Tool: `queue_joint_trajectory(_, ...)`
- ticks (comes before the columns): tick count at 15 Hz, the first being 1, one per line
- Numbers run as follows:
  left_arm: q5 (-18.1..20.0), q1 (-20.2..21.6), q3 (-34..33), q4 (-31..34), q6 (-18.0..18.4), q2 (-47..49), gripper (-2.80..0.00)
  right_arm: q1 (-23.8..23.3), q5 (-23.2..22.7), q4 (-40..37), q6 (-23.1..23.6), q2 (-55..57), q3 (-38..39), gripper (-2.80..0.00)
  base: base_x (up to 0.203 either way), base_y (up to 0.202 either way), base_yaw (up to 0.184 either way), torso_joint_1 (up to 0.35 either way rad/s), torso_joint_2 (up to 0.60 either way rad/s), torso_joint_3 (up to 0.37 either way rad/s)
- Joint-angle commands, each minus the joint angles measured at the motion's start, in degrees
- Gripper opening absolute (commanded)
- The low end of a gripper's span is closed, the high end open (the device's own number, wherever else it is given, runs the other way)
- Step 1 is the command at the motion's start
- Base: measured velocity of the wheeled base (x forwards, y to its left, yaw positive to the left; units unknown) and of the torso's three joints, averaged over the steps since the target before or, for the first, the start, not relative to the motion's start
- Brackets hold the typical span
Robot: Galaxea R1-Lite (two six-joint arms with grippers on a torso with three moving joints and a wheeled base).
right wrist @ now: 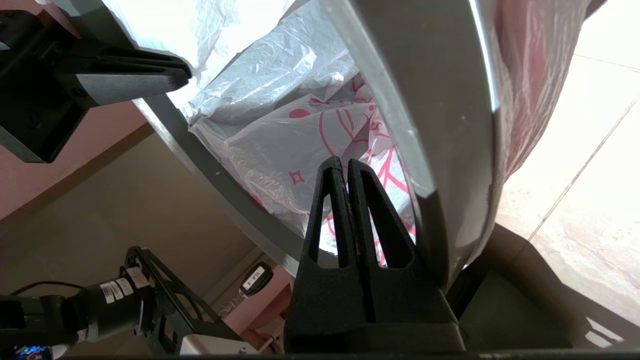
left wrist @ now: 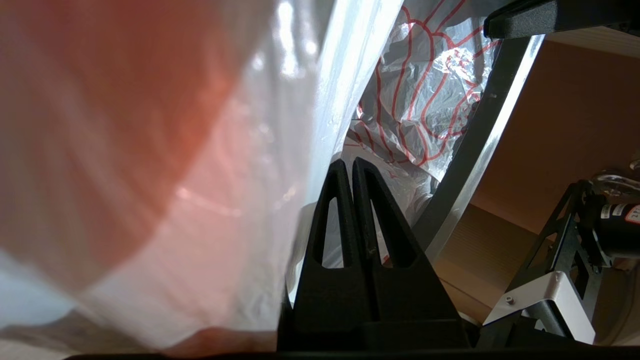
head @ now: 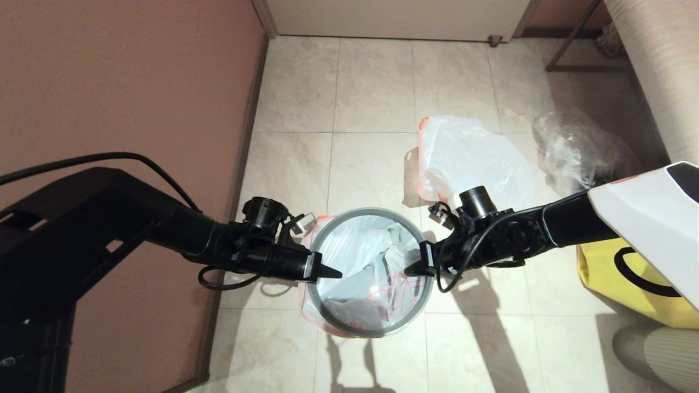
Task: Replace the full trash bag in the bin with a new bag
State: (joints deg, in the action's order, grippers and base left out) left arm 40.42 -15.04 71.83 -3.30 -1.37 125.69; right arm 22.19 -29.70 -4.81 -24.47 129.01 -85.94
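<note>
Both pincers, left gripper (head: 333,273) and right gripper (head: 410,269), are hovering pinched together, holding nothing, at opposite sides of the bin (head: 327,319) on the floor, where they should be pressing the new bag (head: 357,251) evenly under the grey rim ring (head: 377,212).

You've got a yellow fabric sack (head: 606,284) on the tiled floor (head: 371,87), with a crumpled clear plastic bag (head: 573,147) just beyond it and the pink wall (head: 109,82) way across from it.
</note>
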Motion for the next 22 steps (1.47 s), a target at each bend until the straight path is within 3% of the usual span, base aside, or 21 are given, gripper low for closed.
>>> queue_joint_trajectory(1, -0.08, 0.10, 0.15, 0.05, -0.04, 1.14, -2.80, -0.13, 0.17, -0.20, -0.14, 0.54, -0.10, -2.80, 0.000, 0.000, 0.000, 0.000, 0.00, 0.000)
queue_joint_trajectory(9, 0.09, -0.25, -0.11, 0.22, -0.04, -0.47, -2.80, 0.00, 0.52, -0.56, -0.41, -0.49, 0.27, -2.80, 0.000, 0.000, 0.000, 0.000, 0.00, 0.000)
queue_joint_trajectory(14, -0.54, -3.46, -3.52, 1.18, -1.51, -11.55, -2.80, 2.69, 0.68, -4.14, -1.69, -16.42, 5.95, -2.80, 0.000, 0.000, 0.000, 0.000, 0.00, 0.000)
queue_joint_trajectory(16, -4.98, -6.55, -4.22, 2.99, -4.94, -19.30, -2.80, 3.64, 2.76, -5.23, -3.35, -25.11, 9.33, -2.80, 0.000, 0.000, 0.000, 0.000, 0.00, 0.000)
queue_joint_trajectory(19, -16.80, -11.69, -5.49, 10.63, -8.24, -32.87, -2.80, 4.80, 6.84, -7.56, -4.91, -40.19, 16.62, -2.80, 0.000, 0.000, 0.000, 0.000, 0.00, 0.000)
queue_joint_trajectory(22, -32.28, -16.84, -12.77, 15.17, -12.13, -49.06, -2.80, 5.70, 16.85, -12.65, -1.96, -56.13, 28.67, -2.80, 0.000, 0.000, 0.000, 0.000, 0.00, 0.000)
